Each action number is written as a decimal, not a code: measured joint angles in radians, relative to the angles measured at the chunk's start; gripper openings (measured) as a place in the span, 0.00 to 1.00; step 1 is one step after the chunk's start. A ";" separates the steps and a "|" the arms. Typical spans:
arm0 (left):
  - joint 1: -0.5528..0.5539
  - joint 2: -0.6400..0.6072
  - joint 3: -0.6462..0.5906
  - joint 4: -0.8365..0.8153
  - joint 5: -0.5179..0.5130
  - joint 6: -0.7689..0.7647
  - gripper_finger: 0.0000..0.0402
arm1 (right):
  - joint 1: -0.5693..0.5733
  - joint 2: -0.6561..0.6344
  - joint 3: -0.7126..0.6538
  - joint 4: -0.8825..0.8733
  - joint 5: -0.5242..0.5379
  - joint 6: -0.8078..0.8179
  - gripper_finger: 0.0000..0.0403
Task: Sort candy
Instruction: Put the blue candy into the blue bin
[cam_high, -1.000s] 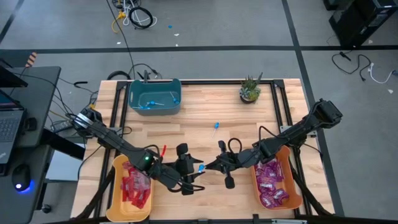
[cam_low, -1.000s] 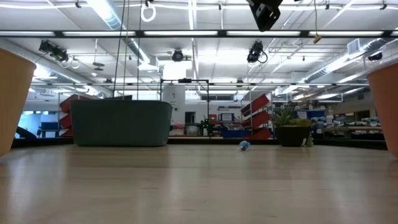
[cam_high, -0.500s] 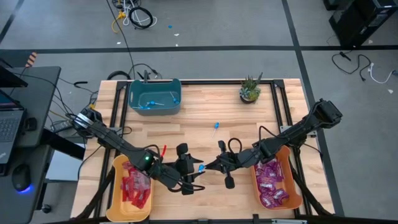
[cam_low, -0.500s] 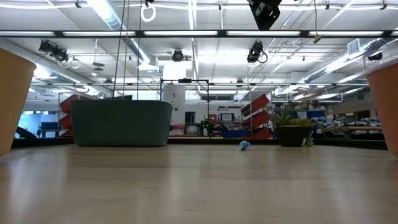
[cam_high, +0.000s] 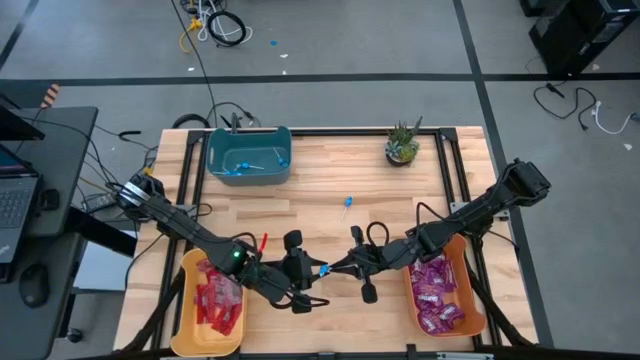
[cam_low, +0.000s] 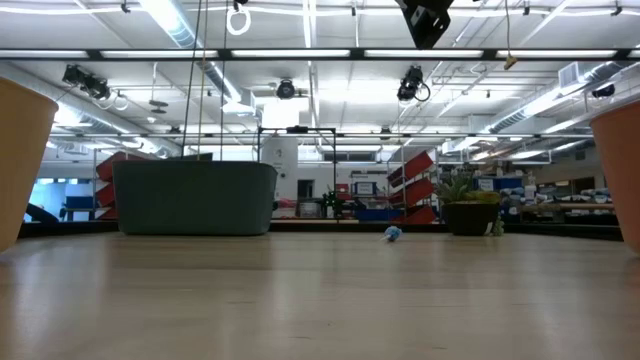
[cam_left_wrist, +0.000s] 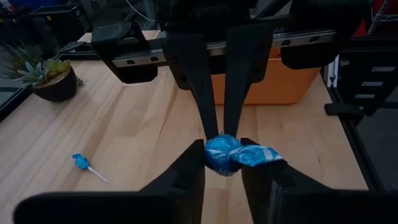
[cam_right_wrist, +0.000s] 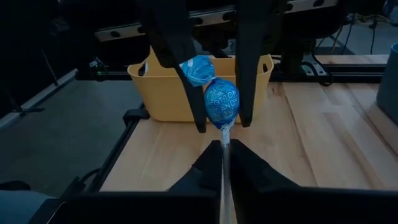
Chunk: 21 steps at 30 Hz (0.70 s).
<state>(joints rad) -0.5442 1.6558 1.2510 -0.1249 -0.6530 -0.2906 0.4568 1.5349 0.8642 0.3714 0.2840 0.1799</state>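
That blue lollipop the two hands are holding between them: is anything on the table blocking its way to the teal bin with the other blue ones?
Nothing visible does. The blue lollipop sits between the left hand and right hand. Bare table lies between it and the teal bin. A second lollipop lies off to the side.

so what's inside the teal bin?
Blue lollipops on white sticks lie in the teal bin, at least two; the exact count is unclear. The low view shows only its outer wall, so the contents are hidden there.
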 joint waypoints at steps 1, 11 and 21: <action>0.000 0.000 0.000 0.000 0.000 0.000 0.21 | 0.000 0.000 0.000 0.000 0.001 0.000 0.05; 0.000 0.000 0.000 0.000 -0.001 -0.001 0.21 | 0.000 0.000 0.000 0.000 0.008 0.011 0.26; 0.000 -0.007 0.000 -0.027 -0.022 -0.003 0.21 | 0.000 -0.050 0.000 -0.075 0.011 0.049 0.31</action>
<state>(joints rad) -0.5442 1.6493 1.2510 -0.1523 -0.6748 -0.2940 0.4568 1.4848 0.8642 0.2963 0.2951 0.2286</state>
